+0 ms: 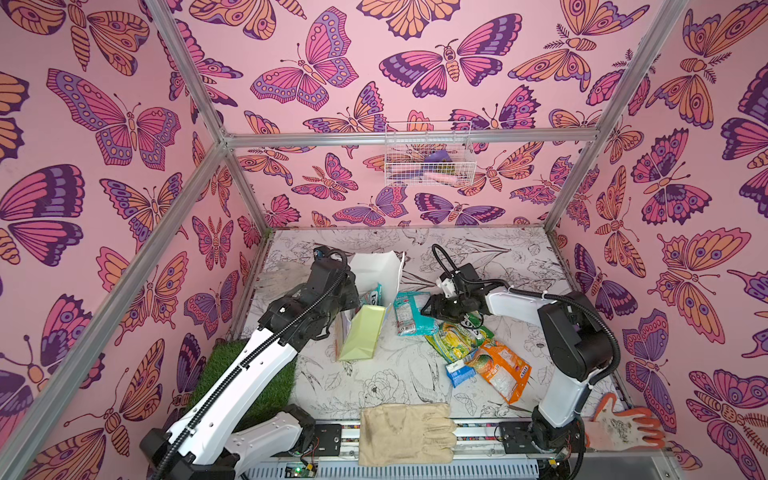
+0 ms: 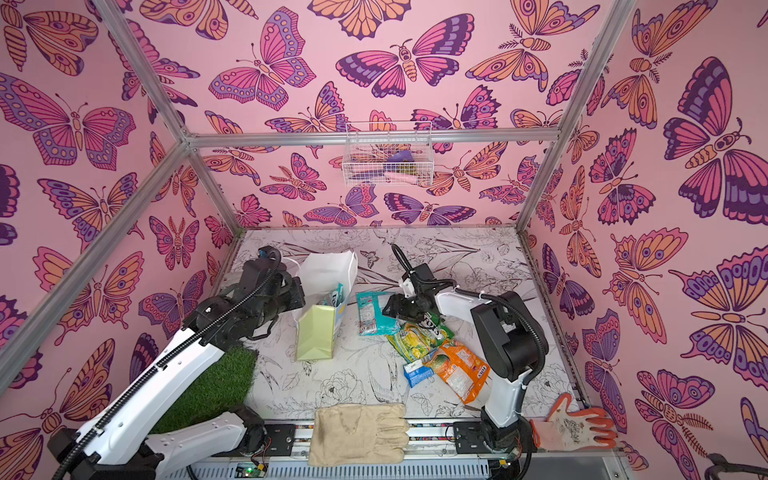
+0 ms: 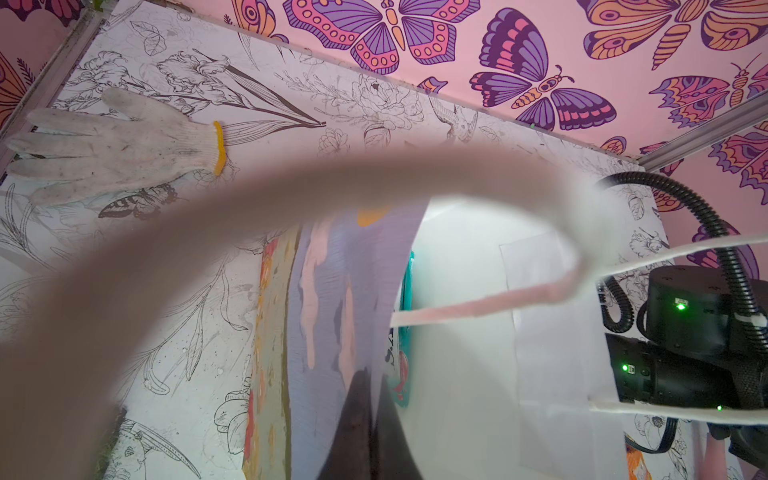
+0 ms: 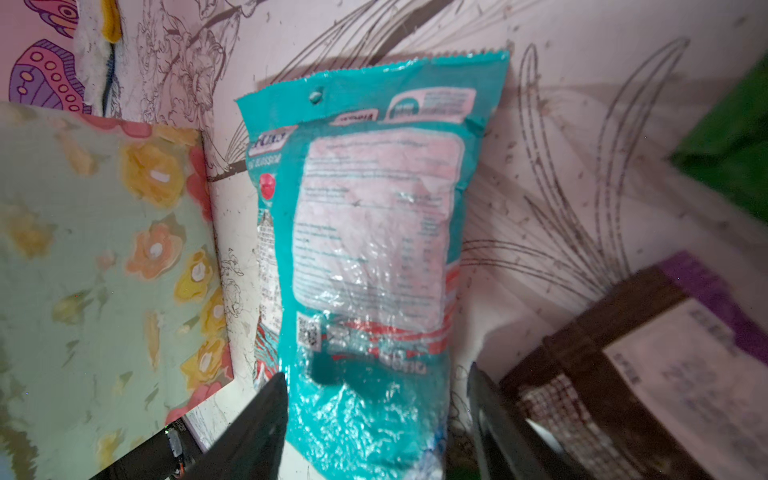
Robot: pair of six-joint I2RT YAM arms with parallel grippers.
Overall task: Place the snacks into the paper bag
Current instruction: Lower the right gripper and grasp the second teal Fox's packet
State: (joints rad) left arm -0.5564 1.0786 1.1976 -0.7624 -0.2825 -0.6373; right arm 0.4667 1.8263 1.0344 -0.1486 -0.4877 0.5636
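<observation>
The paper bag [image 1: 359, 332] stands upright on the table [image 1: 386, 382], left of the middle in both top views, with its mouth open upward. The left fingers [image 3: 357, 415] are pressed together on the bag's wall near the rim, so the thin paper is pinched between them. A white cord handle [image 3: 478, 307] crosses close in front of the left wrist camera and is blurred.

One teal packet [image 1: 375, 293] stands inside the bag, against its wall. A second teal packet [image 4: 374, 228] lies flat on the table just beside the bag, with its printed back side up. The right fingers [image 4: 257, 419] are spread wide, low at the end of this packet that points toward the right arm, one finger on each side. They grip nothing, and probably do not touch the foil, though the view is too close to be sure.

A dark brown bar [image 4: 602, 374] lies near one right finger. To the right of the second teal packet, a yellow-green packet [image 1: 455, 338], an orange packet [image 1: 503, 370] and a small blue packet [image 1: 459, 372] lie in a loose heap, touching each other. A beige glove [image 1: 405, 434] lies at the front edge of the table.
</observation>
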